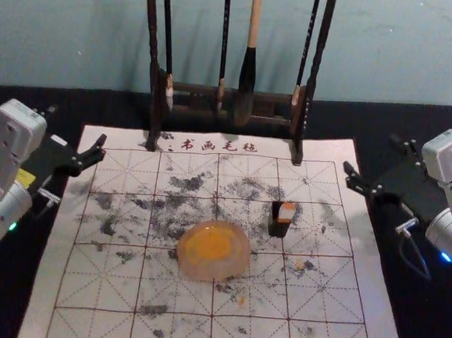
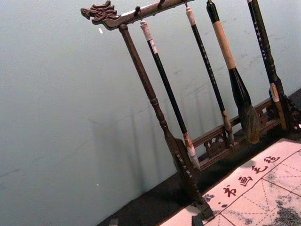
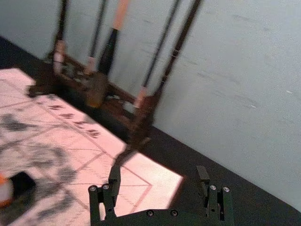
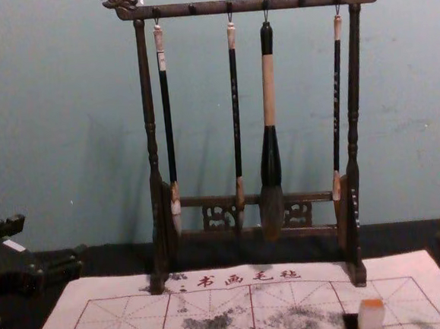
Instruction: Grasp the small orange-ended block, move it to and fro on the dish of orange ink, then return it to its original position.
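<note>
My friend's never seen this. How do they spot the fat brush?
Look for the dark rack at the back of the gridded mat. Four brushes hang from it, and the fat brush is third from the left. It's the thickest, with a pale middle.

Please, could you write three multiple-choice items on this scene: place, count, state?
1. Where is the ink dish?
A: robot's right of the block
B: on the block
C: robot's left of the block

2. How many brushes hang on the rack?
A: three
B: four
C: six

3. How are the left hand and right hand?
A: both open
B: both shut
C: one holds a brush

1 C: the head view shows it left.
2 B: the chest view shows four hanging.
3 A: each wrist view shows parted fingertips.
</note>
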